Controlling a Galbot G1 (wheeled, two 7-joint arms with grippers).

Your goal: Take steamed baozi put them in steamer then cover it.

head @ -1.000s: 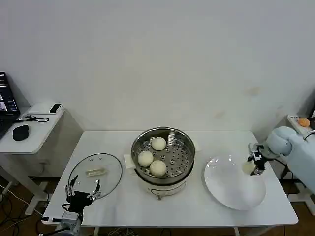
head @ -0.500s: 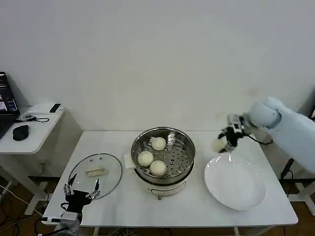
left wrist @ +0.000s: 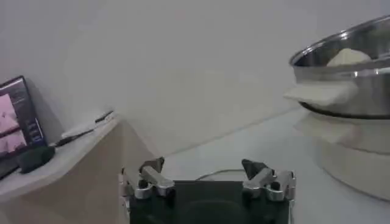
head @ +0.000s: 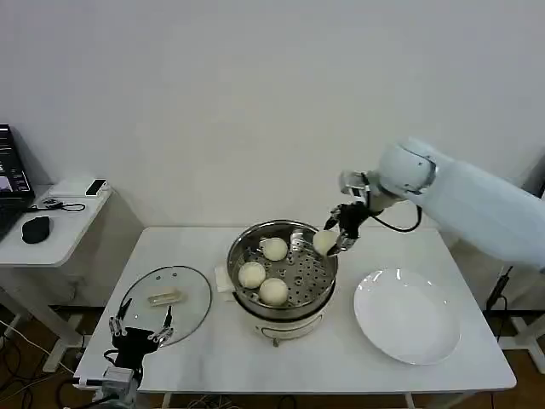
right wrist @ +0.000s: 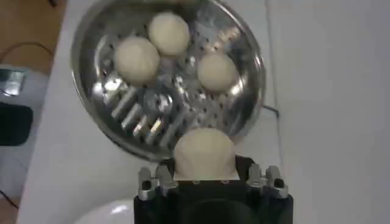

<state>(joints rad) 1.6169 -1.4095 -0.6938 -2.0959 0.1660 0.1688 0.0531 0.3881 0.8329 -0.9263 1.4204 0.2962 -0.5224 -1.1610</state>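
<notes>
- Carrying the fourth baozi [head: 324,242], the right gripper [head: 337,236] is clamped on it above the right rim of the steamer [head: 282,269].
- Three baozi [right wrist: 169,31] sit on the perforated tray [right wrist: 155,112]; its near-right area is bare.
- Move over that bare patch, lower until the bun rests on the tray, then release; dropping from height risks a roll against the other buns.
- Keep the fingers clear of the steel rim.
- The left gripper [head: 140,335] waits, fingers spread, at the table's front-left by the glass lid [head: 166,297], ready for covering.
</notes>
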